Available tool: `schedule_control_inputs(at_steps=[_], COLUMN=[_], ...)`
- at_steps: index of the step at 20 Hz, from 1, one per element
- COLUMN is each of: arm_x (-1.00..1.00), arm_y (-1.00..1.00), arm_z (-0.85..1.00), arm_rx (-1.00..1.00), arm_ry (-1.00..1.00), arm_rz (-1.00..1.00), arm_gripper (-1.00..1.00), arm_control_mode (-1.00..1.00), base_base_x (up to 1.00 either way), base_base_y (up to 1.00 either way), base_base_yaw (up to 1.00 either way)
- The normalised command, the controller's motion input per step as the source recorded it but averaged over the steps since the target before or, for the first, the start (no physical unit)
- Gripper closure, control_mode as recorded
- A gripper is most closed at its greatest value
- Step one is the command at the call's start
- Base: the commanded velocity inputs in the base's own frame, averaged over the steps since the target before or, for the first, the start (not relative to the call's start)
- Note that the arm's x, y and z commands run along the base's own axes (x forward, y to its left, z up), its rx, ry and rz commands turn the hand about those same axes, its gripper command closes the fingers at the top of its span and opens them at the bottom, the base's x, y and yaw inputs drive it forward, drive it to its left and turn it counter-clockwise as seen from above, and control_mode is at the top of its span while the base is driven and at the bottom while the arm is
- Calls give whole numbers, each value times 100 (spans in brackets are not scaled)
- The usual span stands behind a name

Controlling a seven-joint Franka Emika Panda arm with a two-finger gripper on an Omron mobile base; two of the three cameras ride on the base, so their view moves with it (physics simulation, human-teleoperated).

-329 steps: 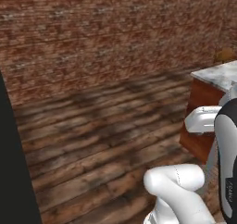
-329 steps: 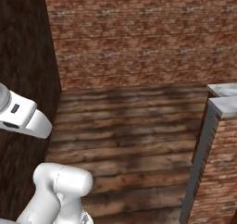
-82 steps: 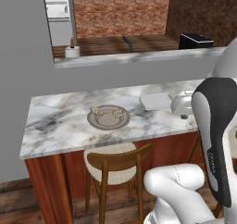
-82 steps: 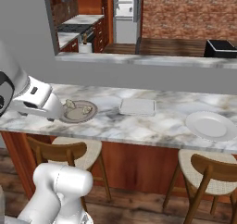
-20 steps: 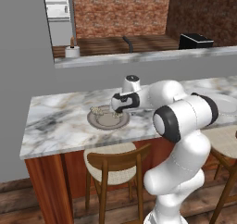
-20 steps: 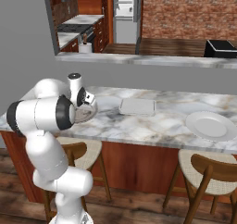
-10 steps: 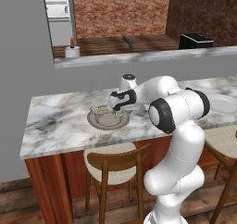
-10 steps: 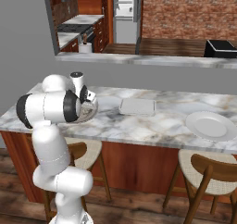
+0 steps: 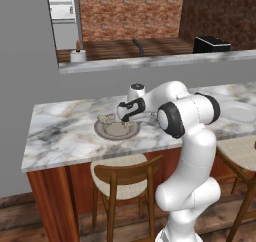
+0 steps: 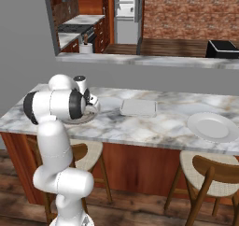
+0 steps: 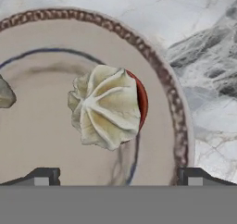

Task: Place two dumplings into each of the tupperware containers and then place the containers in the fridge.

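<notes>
On the left of the marble counter [image 9: 60,126] sits the round grey-brown plate [image 9: 116,130], and we hover the gripper [image 9: 125,117] just above its right side. Its jaws stand fully open, holding nothing. In the hand view a dumpling [image 11: 105,106] lies centred between the two fingertips [image 11: 42,177], with another dumpling's edge [image 11: 5,93] further left on the plate.

To pick cleanly, we judge we should descend straight down, keep the dumpling midway between the tips, and close gently so the soft dough is not squashed or pushed across the smooth plate. The dumpling is a pale, pleated lump with ridges fanning from its top; the plate has a beaded rim and a glazed, slightly streaked face.

To the right, a shallow translucent grey container [image 10: 138,107] with rounded corners waits, well apart from the plate. Further right lies a plain white plate [image 10: 215,126]. The fridge [image 10: 127,8] stands far behind the counter.
</notes>
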Motion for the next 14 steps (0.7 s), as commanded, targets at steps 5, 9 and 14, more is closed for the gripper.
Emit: schedule_control_inputs(at_steps=[5, 9, 14], arm_x=[1, 10, 16], arm_y=[0, 0, 8], arm_z=[-16, -2, 0], arm_rx=[0, 0, 0], arm_ry=[0, 0, 0], arm_rz=[0, 0, 0], arm_gripper=[-100, -100, -100], arm_control_mode=[-100, -100, -100], base_base_x=[0, 0, 0], base_base_y=[0, 0, 0], base_base_yaw=[0, 0, 0])
